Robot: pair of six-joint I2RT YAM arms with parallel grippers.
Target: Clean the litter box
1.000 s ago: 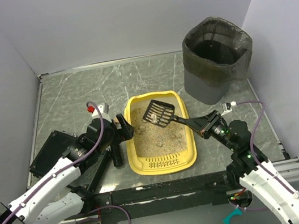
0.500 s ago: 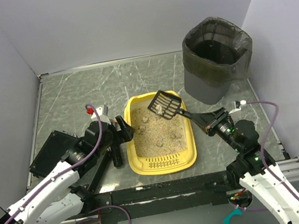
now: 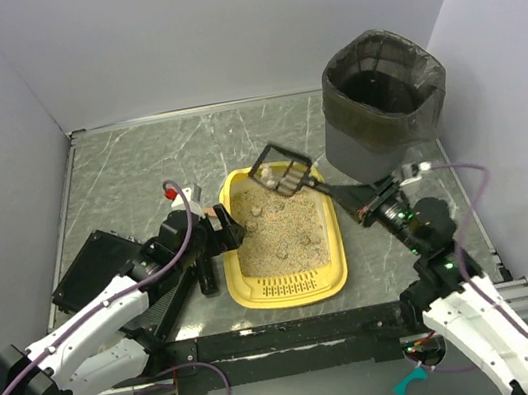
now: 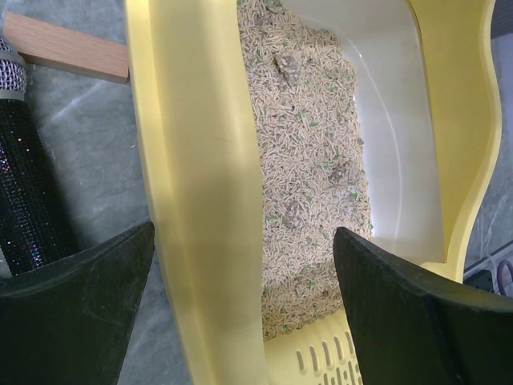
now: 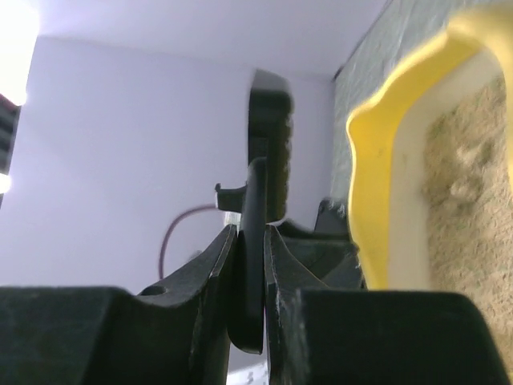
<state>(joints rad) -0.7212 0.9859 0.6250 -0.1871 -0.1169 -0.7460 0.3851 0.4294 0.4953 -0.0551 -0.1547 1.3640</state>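
The yellow litter box (image 3: 287, 290) lies mid-table, its slotted grille at the near end, with beige litter and a few clumps inside. My left gripper (image 3: 221, 230) stands open astride the box's left wall (image 4: 200, 200), one finger (image 4: 72, 305) outside and the other (image 4: 417, 313) over the litter. My right gripper (image 3: 365, 205) is shut on the handle of a black slotted scoop (image 3: 283, 174). The scoop hangs tilted above the box's far right corner with a pale clump on it. In the right wrist view the handle (image 5: 251, 265) is pinched between the jaws, beside the yellow rim (image 5: 377, 192).
A dark grey round bin (image 3: 382, 102) with a bag liner stands at the back right. Left of the box lie a black flat dustpan (image 3: 104, 270) and a black brush (image 3: 206, 273). A wooden handle (image 4: 64, 48) shows beyond it. Walls close in on three sides.
The right gripper has raised the scoop higher above the box. The left gripper has shifted slightly to the right.
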